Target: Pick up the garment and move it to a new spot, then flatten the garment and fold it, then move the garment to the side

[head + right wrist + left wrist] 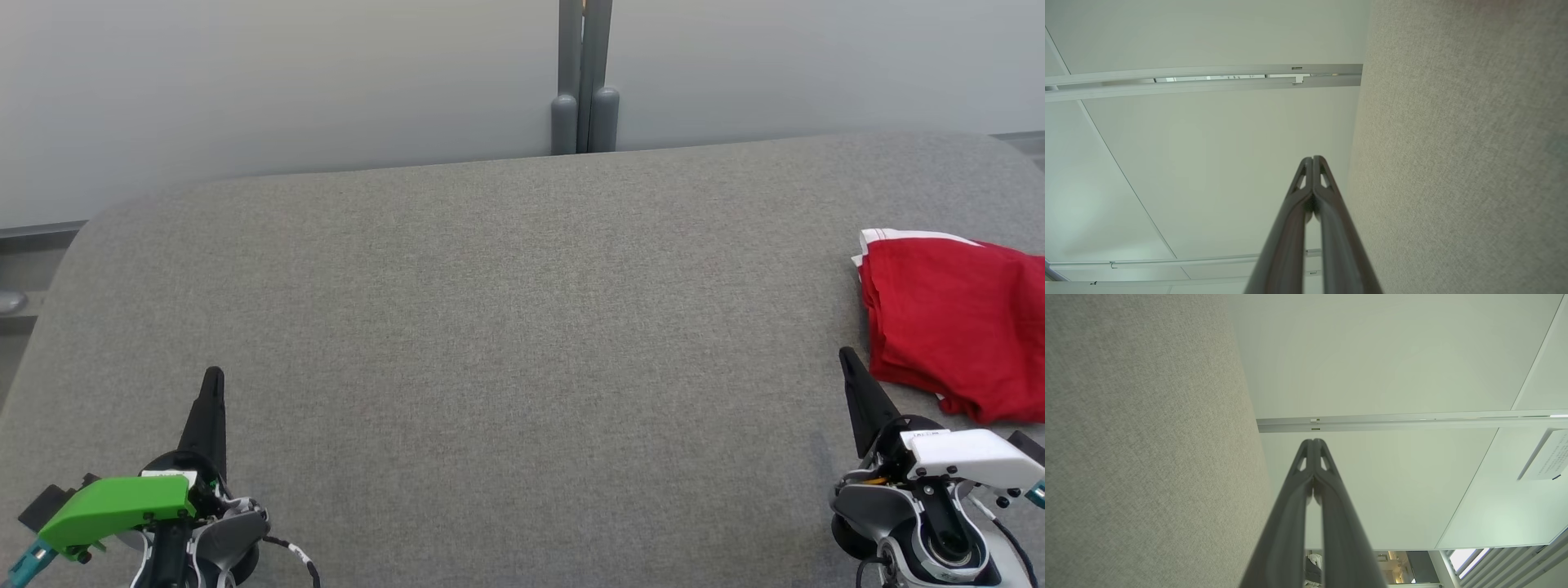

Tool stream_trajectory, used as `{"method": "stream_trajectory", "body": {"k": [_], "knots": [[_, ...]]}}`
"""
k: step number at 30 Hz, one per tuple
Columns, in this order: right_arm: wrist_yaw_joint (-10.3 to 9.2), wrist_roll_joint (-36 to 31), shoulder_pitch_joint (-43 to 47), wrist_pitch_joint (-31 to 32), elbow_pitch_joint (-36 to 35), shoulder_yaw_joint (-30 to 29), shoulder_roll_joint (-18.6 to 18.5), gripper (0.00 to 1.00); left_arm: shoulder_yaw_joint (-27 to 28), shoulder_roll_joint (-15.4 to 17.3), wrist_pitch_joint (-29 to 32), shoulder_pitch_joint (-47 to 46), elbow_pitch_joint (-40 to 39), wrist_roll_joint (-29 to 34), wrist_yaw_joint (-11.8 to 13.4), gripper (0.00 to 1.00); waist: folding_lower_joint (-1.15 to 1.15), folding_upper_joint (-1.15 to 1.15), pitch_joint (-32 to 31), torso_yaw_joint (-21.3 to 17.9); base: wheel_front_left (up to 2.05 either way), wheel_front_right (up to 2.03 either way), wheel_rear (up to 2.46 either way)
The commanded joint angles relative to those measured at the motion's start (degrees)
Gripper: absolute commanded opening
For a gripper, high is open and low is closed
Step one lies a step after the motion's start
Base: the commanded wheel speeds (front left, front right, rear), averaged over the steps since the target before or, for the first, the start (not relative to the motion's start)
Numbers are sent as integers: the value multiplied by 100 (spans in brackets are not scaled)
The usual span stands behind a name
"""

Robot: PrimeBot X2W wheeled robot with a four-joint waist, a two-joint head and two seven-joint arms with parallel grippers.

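Both grippers are sitting low over the grey padded table [506, 327], fingers pressed together and holding nothing: the left gripper [214, 384] and the right gripper [853, 367] are pointing away across the bare cloth. Just beyond the right gripper's tip and to its outer side, the red garment [951, 327] is lying in a compact, layered bundle that is running off the head view's edge. Judging from that, folding and moving aside are looking finished, with little left to do, though the bundle is looking a bit rumpled.

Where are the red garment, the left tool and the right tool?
red garment [955, 327], head view, middle of the cloth.
left tool [214, 377], head view, closed fingertips.
right tool [848, 358], head view, closed fingertips.
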Motion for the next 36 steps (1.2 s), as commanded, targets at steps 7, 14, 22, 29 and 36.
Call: {"method": "stream_trajectory", "body": {"k": [7,14,22,29,36], "knots": [[2,33,-61,26,-16,-6,-29,0,2,0,-4,-52,-6,1,-33,0,0,0,0,0,0,0,0],[2,34,-61,26,-16,-6,-28,0,3,0,-4,-53,-6,1,-33,0,0,0,0,0,0,0,0],[2,34,-61,26,-16,-6,-28,0,3,0,-4,-53,-6,1,-33,0,0,0,0,0,0,0,0],[2,34,-61,26,-16,-6,-28,0,3,0,-4,-53,-6,1,-33,0,0,0,0,0,0,0,0],[2,34,-61,26,-16,-6,-28,0,3,0,-4,-53,-6,1,-34,0,0,0,0,0,0,0,0]]}}
